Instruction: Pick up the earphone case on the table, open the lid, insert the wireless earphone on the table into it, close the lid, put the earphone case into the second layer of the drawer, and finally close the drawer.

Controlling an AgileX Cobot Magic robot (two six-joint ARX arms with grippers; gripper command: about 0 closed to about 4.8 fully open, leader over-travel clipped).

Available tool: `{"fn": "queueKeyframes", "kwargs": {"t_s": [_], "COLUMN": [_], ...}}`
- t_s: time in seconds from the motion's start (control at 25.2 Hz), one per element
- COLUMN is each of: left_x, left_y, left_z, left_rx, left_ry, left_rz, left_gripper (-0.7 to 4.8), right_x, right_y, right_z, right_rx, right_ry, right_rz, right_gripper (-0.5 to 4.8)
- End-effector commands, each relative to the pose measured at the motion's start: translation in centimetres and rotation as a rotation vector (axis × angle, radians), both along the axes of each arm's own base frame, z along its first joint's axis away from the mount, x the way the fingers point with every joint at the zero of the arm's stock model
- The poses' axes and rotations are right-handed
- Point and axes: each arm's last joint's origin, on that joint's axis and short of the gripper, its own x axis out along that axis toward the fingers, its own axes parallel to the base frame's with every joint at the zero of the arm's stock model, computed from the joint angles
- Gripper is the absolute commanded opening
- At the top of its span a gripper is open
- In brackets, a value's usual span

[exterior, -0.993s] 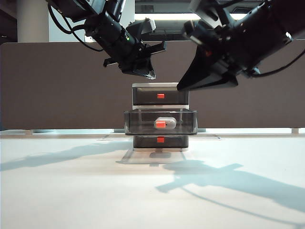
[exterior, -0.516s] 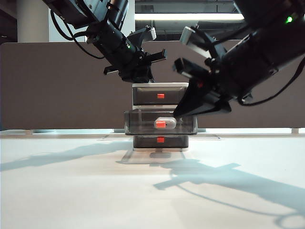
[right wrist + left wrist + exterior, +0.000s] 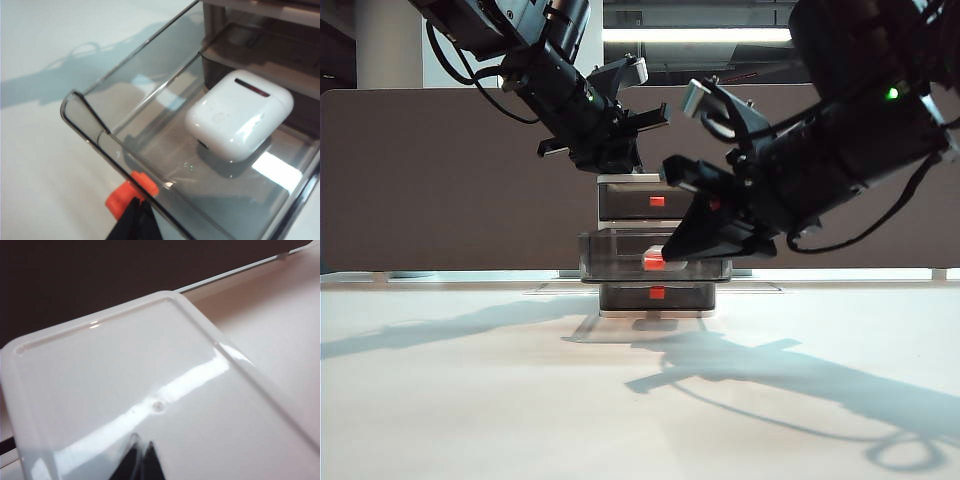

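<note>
White table [image 3: 470, 400] carries the drawer [image 3: 657, 245], its second layer [image 3: 150, 125] open with the slippery earphone case [image 3: 239, 120] inside; push the red tab [image 3: 131, 195] lightly with your right gripper [image 3: 138, 220], fingers together; left gripper [image 3: 141, 465], also closed, rests on top.

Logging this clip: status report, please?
Left pincer shut, on the drawer top. Right pincer shut, at the red tab of the second layer of the drawer, open. Earphone case inside. Nothing blocking.
</note>
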Motion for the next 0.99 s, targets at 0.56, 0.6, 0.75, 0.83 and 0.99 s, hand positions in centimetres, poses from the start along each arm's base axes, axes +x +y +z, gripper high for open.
{"fn": "queueKeyframes", "kwargs": {"t_s": [0.56,0.6,0.75,0.83,0.99], "left_x": [0.0,0.0,0.0,0.0,0.0], "left_y": [-0.1,-0.1,-0.1,-0.1,-0.1], "left_z": [-0.4,-0.4,-0.4,-0.4,-0.4], "left_rx": [0.008,0.008,0.009,0.009,0.011], "left_ry": [0.024,0.024,0.025,0.026,0.028], "left_rz": [-0.003,-0.003,-0.003,-0.003,-0.002], "left_gripper": [-0.06,-0.06,-0.06,-0.06,-0.06], "right_x": [1.2,1.3,1.5,1.7,2.4], "right_y": [0.4,0.4,0.6,0.7,0.9], "right_z": [0.1,0.0,-0.5,-0.6,-0.5], "right_rx": [0.048,0.049,0.055,0.056,0.058], "right_ry": [-0.142,-0.144,-0.151,-0.156,-0.162], "right_rz": [-0.102,-0.103,-0.103,-0.109,-0.119], "right_gripper": [-0.05,-0.05,-0.05,-0.05,-0.05]}}
